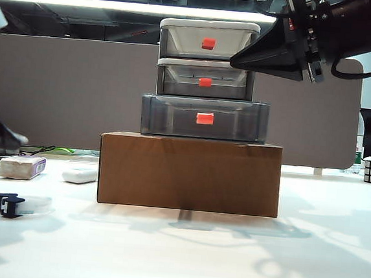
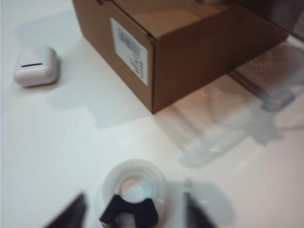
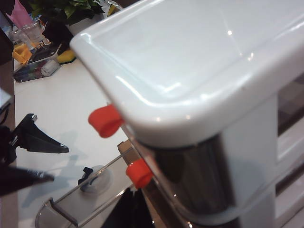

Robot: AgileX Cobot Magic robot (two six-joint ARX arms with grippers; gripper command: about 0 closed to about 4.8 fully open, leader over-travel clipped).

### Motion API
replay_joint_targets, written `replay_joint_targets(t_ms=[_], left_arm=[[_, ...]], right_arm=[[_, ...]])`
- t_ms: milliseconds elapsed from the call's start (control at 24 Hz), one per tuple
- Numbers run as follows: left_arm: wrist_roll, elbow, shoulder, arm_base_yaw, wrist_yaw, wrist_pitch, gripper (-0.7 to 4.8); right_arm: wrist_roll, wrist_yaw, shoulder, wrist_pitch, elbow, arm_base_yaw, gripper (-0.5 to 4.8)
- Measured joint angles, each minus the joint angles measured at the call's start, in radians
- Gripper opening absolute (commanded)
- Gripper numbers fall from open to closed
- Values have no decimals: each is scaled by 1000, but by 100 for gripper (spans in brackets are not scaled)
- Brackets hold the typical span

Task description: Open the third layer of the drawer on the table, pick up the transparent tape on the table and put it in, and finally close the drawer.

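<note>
Pick-up step in hand. Third layer of the drawer point(image 1: 204, 118) pulled out. Transparent tape point(image 2: 135, 190) flat on worktop point(image 2: 61, 156), between spread, empty left claw point(image 2: 135, 214) fingers. Right claw point(image 1: 314, 43) beside drawer top, state unclear. Next: lower, close.

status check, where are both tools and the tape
Left tool open, straddling transparent tape on table. Right tool up beside drawer; third layer pulled out. Path clear.
</note>
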Motion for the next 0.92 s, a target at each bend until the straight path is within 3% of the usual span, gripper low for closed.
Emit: replay_joint_targets(t_ms=[83,166,333,915], left_arm=[[10,-47,0,0,-10,63,479],[3,-57,12,0,-72,98,479],[2,-58,116,0,-95,140,479],[12,-35,644,0,-33,621,479]], right_arm=[[-2,0,0,-8,0,0,-5],[-3,0,0,-16,0,0,-5],[-3,-15,0,-19,0,0,-5],[-5,-37,0,-26,-1,0,-5]])
